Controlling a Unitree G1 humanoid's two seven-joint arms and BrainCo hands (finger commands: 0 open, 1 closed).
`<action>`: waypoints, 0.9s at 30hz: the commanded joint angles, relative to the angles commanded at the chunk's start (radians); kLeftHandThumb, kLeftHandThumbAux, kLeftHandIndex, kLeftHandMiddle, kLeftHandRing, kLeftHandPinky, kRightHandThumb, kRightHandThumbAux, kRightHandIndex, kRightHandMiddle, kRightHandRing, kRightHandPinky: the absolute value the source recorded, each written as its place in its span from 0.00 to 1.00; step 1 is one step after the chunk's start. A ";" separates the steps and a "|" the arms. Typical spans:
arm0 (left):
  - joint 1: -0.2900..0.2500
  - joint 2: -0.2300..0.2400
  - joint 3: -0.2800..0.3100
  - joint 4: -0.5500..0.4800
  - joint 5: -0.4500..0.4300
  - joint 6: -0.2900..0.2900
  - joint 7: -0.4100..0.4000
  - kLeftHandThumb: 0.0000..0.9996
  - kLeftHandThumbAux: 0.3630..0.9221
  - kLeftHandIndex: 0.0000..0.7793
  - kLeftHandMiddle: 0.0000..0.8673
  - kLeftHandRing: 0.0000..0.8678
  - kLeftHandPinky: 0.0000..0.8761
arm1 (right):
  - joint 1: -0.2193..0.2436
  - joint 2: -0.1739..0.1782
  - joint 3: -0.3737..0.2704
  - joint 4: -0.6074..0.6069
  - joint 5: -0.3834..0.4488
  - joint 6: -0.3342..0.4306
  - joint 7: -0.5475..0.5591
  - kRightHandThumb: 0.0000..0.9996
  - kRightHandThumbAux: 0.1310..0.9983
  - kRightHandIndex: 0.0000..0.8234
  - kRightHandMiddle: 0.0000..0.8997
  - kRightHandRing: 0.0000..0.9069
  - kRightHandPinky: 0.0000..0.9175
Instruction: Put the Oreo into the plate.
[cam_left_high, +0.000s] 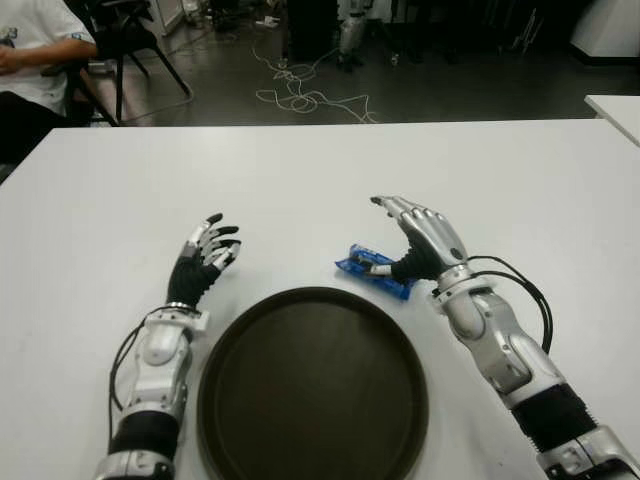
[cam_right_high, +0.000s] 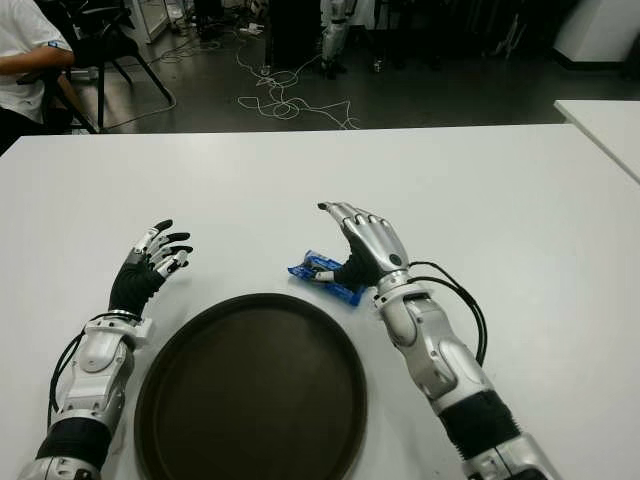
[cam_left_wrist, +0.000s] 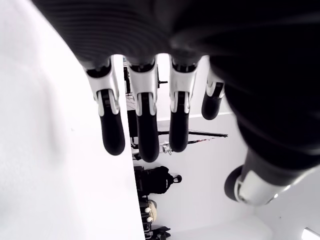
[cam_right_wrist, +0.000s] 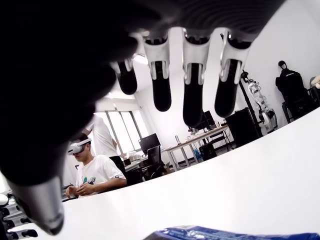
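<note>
The Oreo (cam_left_high: 360, 262) is a small blue packet lying flat on the white table (cam_left_high: 300, 180), just beyond the right far rim of the dark round plate (cam_left_high: 310, 400). My right hand (cam_left_high: 405, 238) hovers over the packet's right end with its fingers stretched forward; the thumb tip touches or nearly touches the packet. In the right wrist view the blue wrapper (cam_right_wrist: 225, 234) shows below the extended fingers (cam_right_wrist: 192, 90), not enclosed by them. My left hand (cam_left_high: 207, 250) shows left of the plate with fingers spread and nothing in it.
A seated person (cam_left_high: 30, 50) and a chair are beyond the table's far left corner. Cables (cam_left_high: 300, 95) lie on the floor behind the table. Another white table's corner (cam_left_high: 615, 110) shows at the far right.
</note>
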 joint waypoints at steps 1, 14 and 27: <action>0.000 0.000 0.000 0.000 0.000 0.000 0.000 0.35 0.56 0.16 0.30 0.32 0.35 | -0.004 0.001 0.002 0.011 0.000 -0.002 -0.004 0.00 0.67 0.20 0.25 0.27 0.26; 0.006 -0.004 0.000 -0.013 -0.007 0.003 -0.002 0.38 0.55 0.16 0.30 0.33 0.36 | -0.047 0.024 0.006 0.173 0.024 -0.016 -0.060 0.00 0.69 0.23 0.26 0.27 0.27; 0.012 -0.003 -0.005 -0.023 0.000 -0.009 0.000 0.34 0.57 0.16 0.31 0.32 0.35 | -0.054 0.033 -0.001 0.199 0.066 -0.036 -0.062 0.00 0.71 0.24 0.27 0.30 0.30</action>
